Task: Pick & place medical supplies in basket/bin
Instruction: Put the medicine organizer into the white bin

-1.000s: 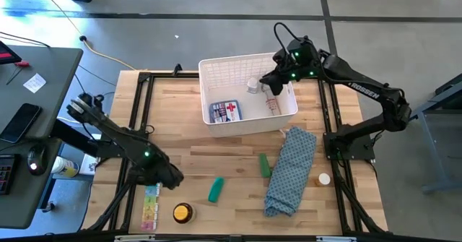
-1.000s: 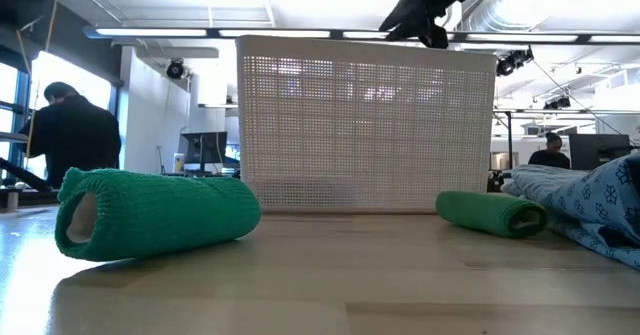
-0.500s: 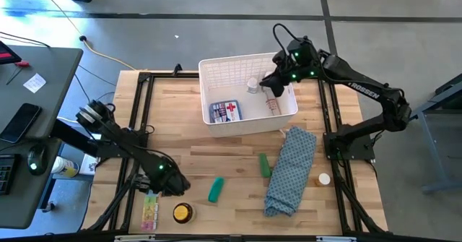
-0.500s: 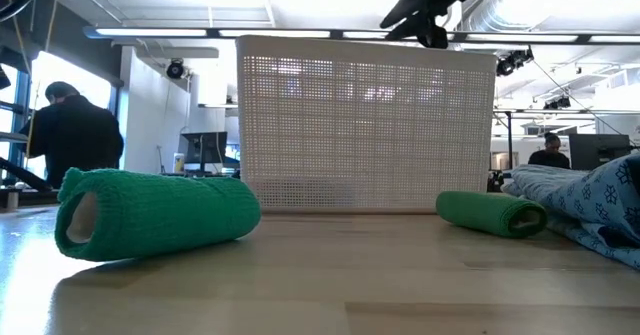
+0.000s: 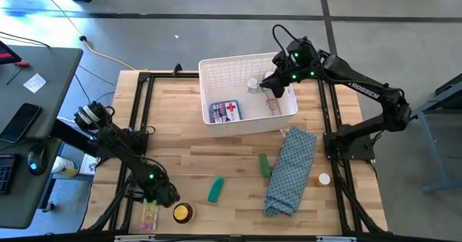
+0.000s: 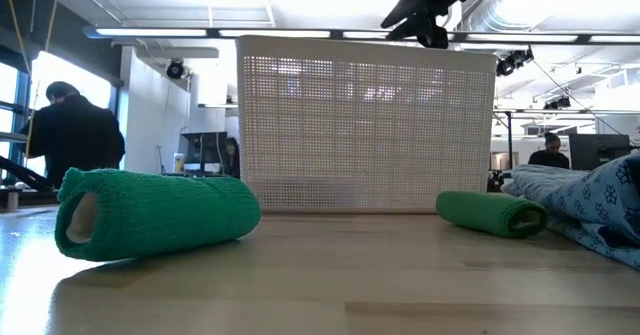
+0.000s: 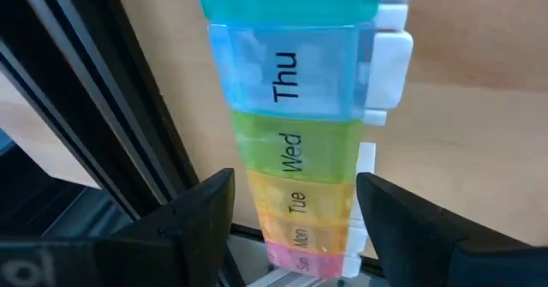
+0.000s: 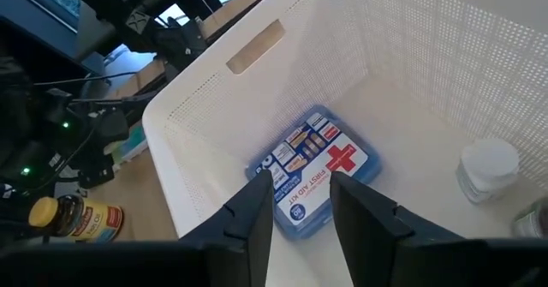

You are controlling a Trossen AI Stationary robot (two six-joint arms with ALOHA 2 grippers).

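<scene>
Gleaming rainbow pill organiser (image 7: 295,141), day-labelled

The left gripper (image 7: 291,203) has come down over the rainbow pill organiser strip (image 7: 295,120), fingers (image 7: 201,210) straddling it.

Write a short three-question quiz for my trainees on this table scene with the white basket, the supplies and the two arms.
1. True or false: the first-aid pack already lies inside the white basket.
2. How many green rolls lie on the table outside the basket?
3. Multiple choice: the left gripper has its open fingers on either side of which item? A) pill organiser B) yellow tin C) blue cloth

Key: 1 true; 2 two; 3 A. The right gripper hovers empty over the basket.
</scene>
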